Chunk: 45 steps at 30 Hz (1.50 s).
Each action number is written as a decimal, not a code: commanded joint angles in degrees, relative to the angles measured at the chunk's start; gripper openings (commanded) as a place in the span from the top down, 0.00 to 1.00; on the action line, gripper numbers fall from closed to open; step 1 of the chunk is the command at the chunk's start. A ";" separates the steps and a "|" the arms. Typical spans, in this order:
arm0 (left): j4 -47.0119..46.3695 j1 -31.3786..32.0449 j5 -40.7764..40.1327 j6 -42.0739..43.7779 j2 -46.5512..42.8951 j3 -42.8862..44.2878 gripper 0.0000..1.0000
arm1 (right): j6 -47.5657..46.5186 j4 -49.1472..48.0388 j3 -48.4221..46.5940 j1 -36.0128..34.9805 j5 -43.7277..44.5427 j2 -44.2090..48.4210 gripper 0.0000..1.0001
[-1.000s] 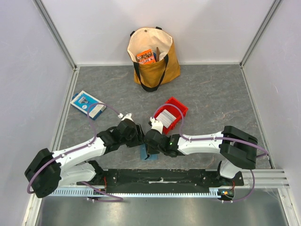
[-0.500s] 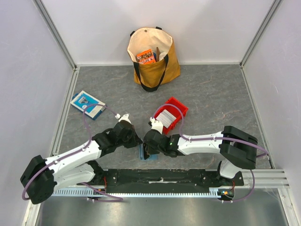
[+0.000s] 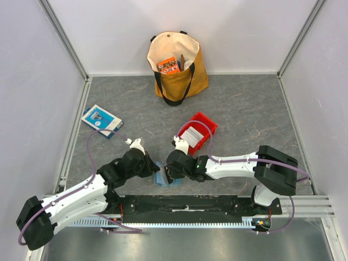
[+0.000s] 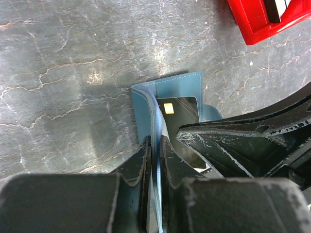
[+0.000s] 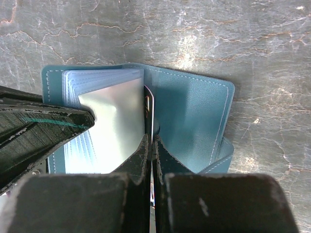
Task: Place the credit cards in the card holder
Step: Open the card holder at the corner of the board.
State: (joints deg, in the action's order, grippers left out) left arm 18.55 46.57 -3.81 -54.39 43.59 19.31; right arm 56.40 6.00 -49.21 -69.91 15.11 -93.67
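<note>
At the far left of the table (image 3: 244, 109) lies a blue-and-white box (image 3: 101, 120), well apart from the arms. Near the front edge, at the middle, the two arms meet over the holder (image 4: 181, 83), which lies open on the grey surface. The left gripper (image 4: 154, 145) reaches in from the left, its fingers pressed together on a thin teal leaf at the holder's near-left edge, so that leaf stands up between them. Clear sleeves (image 5: 109, 116) fan out on the holder's left half, and the teal cover lies spread to the right. The right gripper (image 5: 149, 143) comes in from the right, just beside the left one, its jaws clamped on a dark card (image 4: 179, 110) with a gold chip. That card sits at the fold, between the sleeves and the cover; its lower part is hidden by the fingers, and I cannot tell how far it is inside a pocket. Beyond them, at the back wall, stands a tan bag (image 3: 190, 76). To the right and just behind the right gripper is a red bin (image 3: 209, 122) holding more cards (image 3: 190, 135).
</note>
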 commanded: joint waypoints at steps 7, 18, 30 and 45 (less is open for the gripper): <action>-0.35 0.19 2.14 -1.07 0.09 -1.64 0.71 | -0.42 3.23 1.57 0.21 1.32 -0.73 1.00; -0.53 0.19 1.70 -1.77 -6.15 -3.49 0.56 | -0.06 3.32 1.57 0.30 1.06 -0.99 1.00; -0.09 0.28 1.62 -2.39 -7.82 -5.51 0.79 | -0.06 3.32 1.40 0.30 0.88 -0.73 1.00; -10.62 0.28 3.11 -2.65 4.47 -6.48 0.97 | -4.29 7.37 4.47 4.69 6.87 25.37 1.00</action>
State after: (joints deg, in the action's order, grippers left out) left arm 12.71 46.63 -1.80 -56.36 44.93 13.65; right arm 53.69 15.35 -45.50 -64.86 21.63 -71.81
